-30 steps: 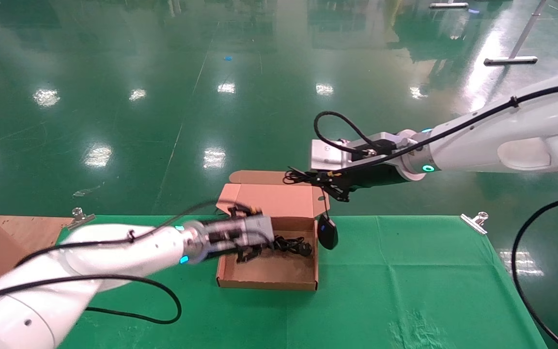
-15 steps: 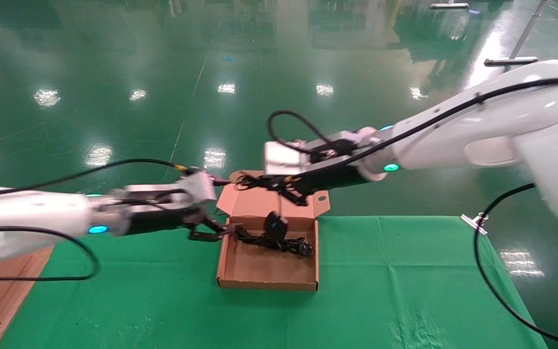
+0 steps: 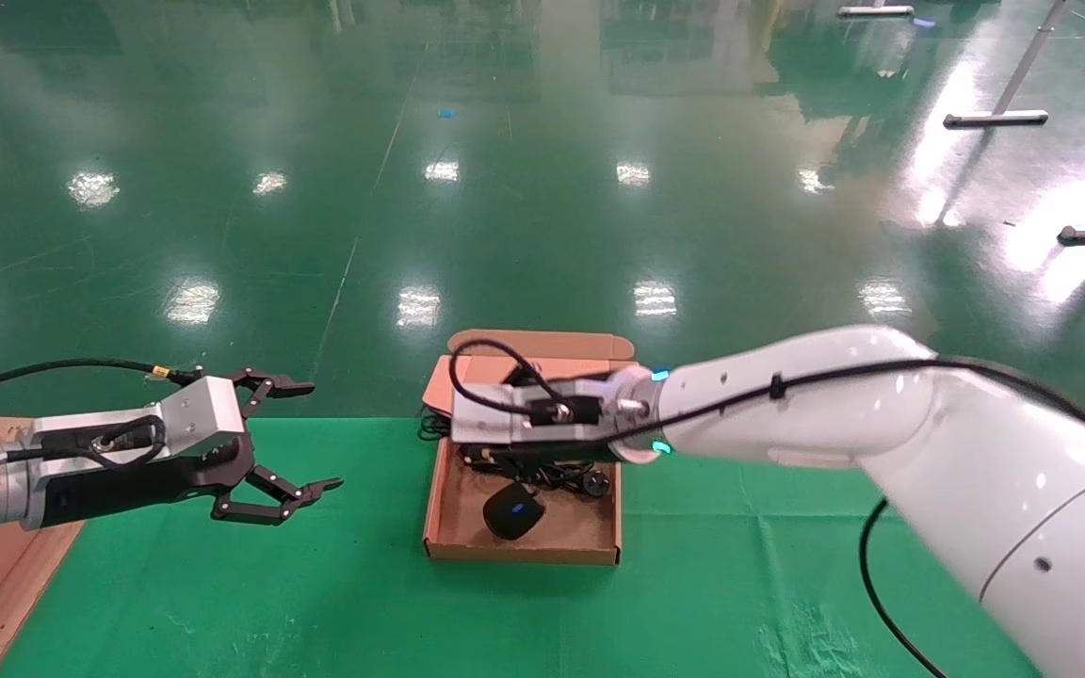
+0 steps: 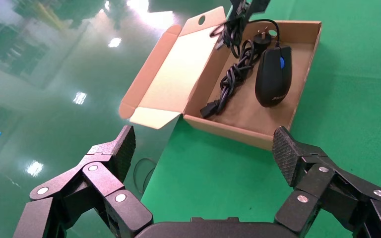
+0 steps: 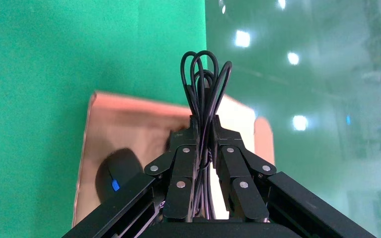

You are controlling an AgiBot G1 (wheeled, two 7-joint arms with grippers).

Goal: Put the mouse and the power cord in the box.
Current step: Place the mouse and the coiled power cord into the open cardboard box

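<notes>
- The right arm reaches in from the robot's right and lies nearly level across the back half of the box (image 3: pixel 456 546), its wrist block above the rear of the tray.
- The right gripper (image 5: pixel 204 130) has its fingers pinched narrow on a looped bunch of thin black cable (image 5: pixel 203 74), the mouse's own lead; the loops stick out past the fingertips.
- The left arm stretches in low from the robot's left, roughly level, over the left part of the green cloth (image 3: pixel 316 612).
- The left gripper (image 3: pixel 302 435) is well apart from the box, holding nothing, with its fingers (image 4: pixel 114 153) spread wide.
- The mouse (image 3: pixel 512 512) is tipped up on its lead in the box, cable end raised, near the front wall, blue wheel up. In the left wrist view its long axis runs along the box's side wall, and its cable end points toward the far wall.
- The power cord (image 4: pixel 233 74) lies bundled in the box, just beside the mouse, between it and the lid's hinge. Its long axis runs roughly parallel to the mouse, with the plug (image 3: pixel 594 484) at the far right corner of the box.
- The box sits on the green cloth with its lid standing open at the back.
</notes>
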